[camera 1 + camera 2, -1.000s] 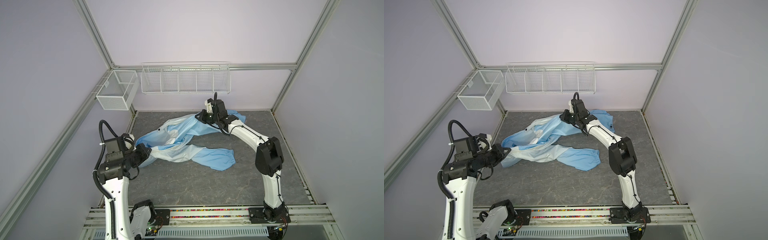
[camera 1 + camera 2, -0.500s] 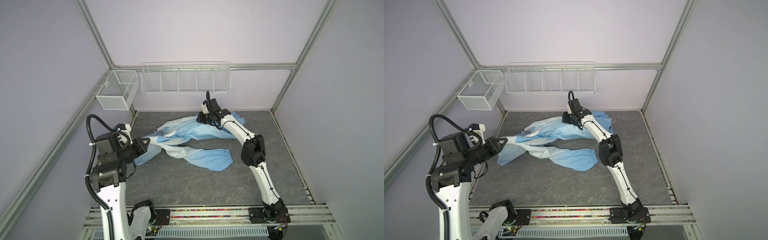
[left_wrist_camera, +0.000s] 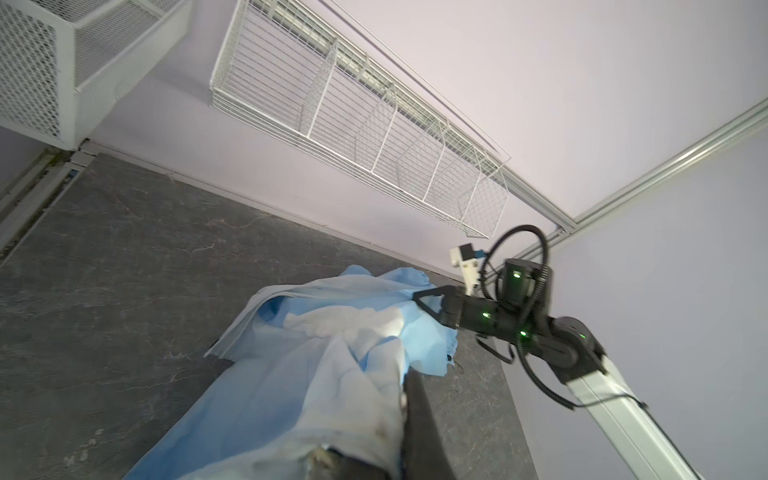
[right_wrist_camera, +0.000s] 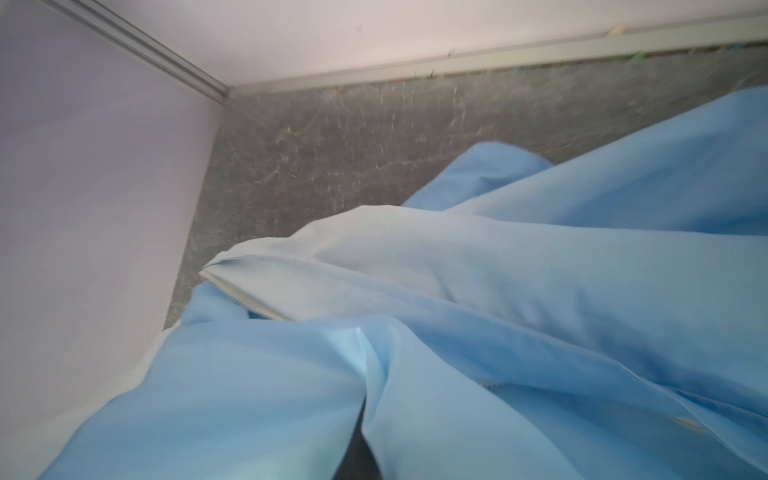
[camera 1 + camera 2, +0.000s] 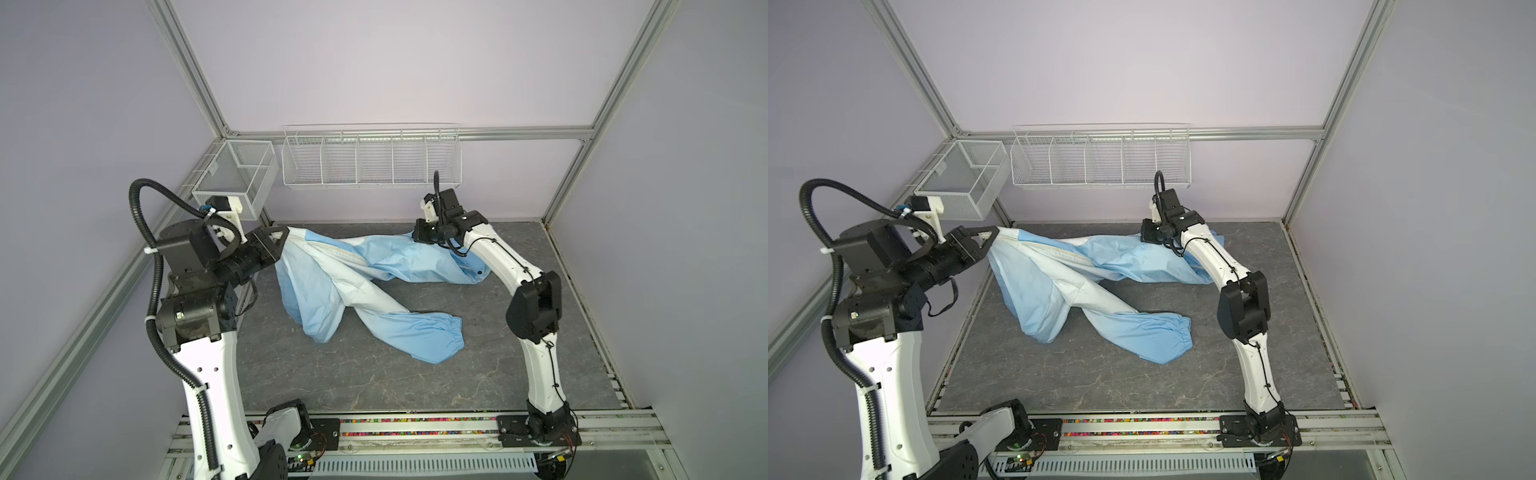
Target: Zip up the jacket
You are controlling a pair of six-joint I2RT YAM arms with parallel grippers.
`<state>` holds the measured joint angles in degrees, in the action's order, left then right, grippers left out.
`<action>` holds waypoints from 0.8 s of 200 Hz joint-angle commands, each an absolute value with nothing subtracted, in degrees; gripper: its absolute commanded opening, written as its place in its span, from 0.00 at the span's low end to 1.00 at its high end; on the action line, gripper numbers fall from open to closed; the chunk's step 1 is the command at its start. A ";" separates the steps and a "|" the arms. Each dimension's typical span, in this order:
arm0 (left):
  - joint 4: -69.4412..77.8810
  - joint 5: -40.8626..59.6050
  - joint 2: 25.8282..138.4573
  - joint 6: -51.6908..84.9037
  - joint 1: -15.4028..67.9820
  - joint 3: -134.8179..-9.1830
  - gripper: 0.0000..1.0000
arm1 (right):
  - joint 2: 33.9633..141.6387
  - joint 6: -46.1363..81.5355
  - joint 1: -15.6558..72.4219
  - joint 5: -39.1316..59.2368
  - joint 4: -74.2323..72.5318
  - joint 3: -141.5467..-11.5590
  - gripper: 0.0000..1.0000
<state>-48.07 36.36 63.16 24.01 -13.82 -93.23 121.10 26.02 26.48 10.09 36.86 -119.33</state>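
The jacket (image 5: 374, 266) is stretched along the far half of the tabletop (image 5: 374, 386), from the far left corner to the far edge right of the middle. It is partly lifted between its two clamped ends. Its cream zipper (image 5: 332, 251) runs along a whitish edge near the left end. One sleeve (image 5: 415, 332) with a gathered cuff is laid toward the tabletop's middle.

The left gripper (image 5: 284, 237) is closed on the jacket's edge at the far left corner. The right gripper (image 5: 417, 240) is closed on bunched fabric near the far edge.

The nearest strip of the tabletop and the strip along its right edge are left bare. Little room is left between the left gripper and the left wall.

Zipper teeth (image 4: 241, 297) are shown close up only in the right wrist view, where little of that gripper's own fingers is seen. The right gripper pinching cloth is shown in the left wrist view.

One jacket, two grippers and two wall fixtures are counted. The fixtures are a mesh box (image 5: 237, 187) and a wire rack (image 5: 370, 160) of five compartments.
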 commanded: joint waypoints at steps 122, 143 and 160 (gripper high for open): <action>-43.85 26.07 78.01 21.36 -11.54 -104.33 0.00 | 108.28 21.66 16.13 12.71 36.51 -109.52 0.07; -43.95 22.82 77.85 20.77 -9.96 -99.54 0.00 | 114.90 21.71 16.15 11.65 38.13 -113.21 0.07; -42.27 21.22 77.12 21.48 -9.71 -95.04 0.00 | 118.71 21.15 16.06 11.11 40.66 -115.76 0.30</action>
